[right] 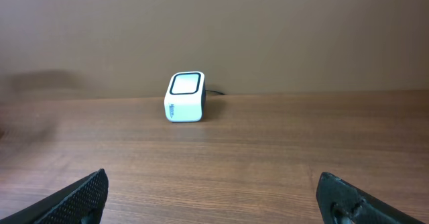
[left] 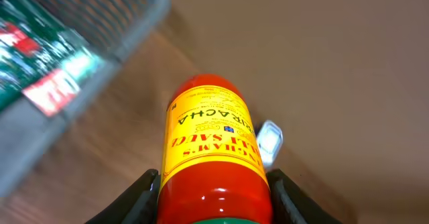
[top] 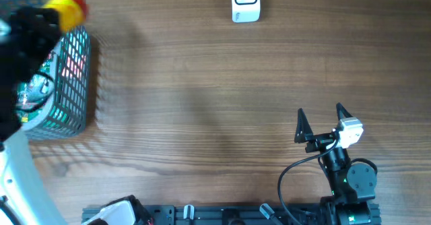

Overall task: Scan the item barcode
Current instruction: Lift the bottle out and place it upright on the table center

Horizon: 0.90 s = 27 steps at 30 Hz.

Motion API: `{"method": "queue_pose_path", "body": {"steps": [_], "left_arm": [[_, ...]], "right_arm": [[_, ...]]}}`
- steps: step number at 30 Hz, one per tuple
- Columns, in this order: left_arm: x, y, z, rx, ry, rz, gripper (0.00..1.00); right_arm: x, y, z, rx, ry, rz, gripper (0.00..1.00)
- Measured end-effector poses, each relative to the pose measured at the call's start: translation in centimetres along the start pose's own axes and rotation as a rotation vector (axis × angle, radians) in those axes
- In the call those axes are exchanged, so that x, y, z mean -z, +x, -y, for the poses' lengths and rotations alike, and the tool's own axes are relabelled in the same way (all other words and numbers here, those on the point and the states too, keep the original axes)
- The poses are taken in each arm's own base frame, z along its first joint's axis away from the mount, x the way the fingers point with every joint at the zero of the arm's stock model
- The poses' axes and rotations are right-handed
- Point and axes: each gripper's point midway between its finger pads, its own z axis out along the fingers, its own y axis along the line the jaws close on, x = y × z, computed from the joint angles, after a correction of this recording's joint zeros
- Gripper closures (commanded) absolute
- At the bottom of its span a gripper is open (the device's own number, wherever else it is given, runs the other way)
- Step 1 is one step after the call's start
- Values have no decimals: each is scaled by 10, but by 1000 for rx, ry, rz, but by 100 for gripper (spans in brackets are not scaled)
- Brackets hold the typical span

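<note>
Left claw (left: 213,196): you see it clamped on the sriracha bottle (left: 211,143) near the basket (top: 75,70); right claw (top: 322,119) gapes wide, facing the scanner (right: 185,98) across the bench (top: 202,104).

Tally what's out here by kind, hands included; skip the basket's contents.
Sauce bottle: 1
Wire basket: 1
Barcode scanner: 1
Robot hands: 2, left hand gripping the bottle, right hand open and empty
Total: 5
</note>
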Motion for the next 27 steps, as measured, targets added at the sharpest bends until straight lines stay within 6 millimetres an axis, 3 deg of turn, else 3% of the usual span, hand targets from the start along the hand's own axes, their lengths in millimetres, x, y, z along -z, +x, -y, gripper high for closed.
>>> {"method": "queue_pose_path", "body": {"steps": [6,11,20,27], "left_arm": [[-9,65,25,-93,3,-205,69],[-26,108,26,-197,-93,-332,69],[-103,180,33,-332,-212,-578,69],[-154,234,16,-388,-337,-755,69]], "right_arm": [[0,0,0,0,0,0,0],[0,0,0,0,0,0,0],[0,0,0,0,0,0,0],[0,0,0,0,0,0,0]]}}
